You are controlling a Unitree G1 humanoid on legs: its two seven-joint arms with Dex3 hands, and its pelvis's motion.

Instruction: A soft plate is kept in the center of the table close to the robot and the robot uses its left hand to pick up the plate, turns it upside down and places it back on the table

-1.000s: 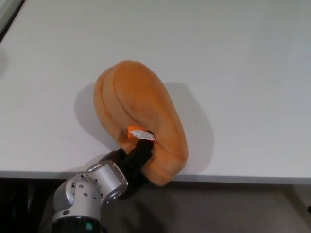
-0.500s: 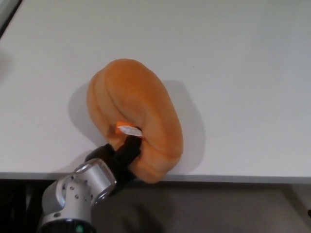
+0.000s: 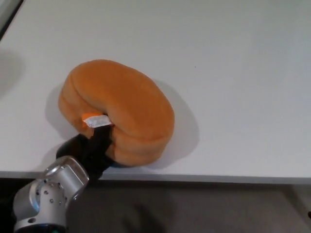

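The soft orange plate (image 3: 119, 109) is held over the near part of the white table (image 3: 233, 73), tipped low with its rounded underside facing up. A small white tag (image 3: 95, 120) shows on its near rim. My left hand (image 3: 95, 148) is shut on that near rim, its black fingers pinching it beside the tag, and the silver wrist (image 3: 51, 191) comes in from the lower left. The plate's far side casts a shadow on the table; I cannot tell whether it touches. My right hand does not show.
The table's front edge (image 3: 218, 177) runs along the bottom of the picture, with dark floor (image 3: 204, 208) below it. A dark strip (image 3: 7, 14) marks the table's far left corner.
The plate has tipped over from nearly standing on edge to lying lower with its underside up. It and my left hand have shifted to the left.
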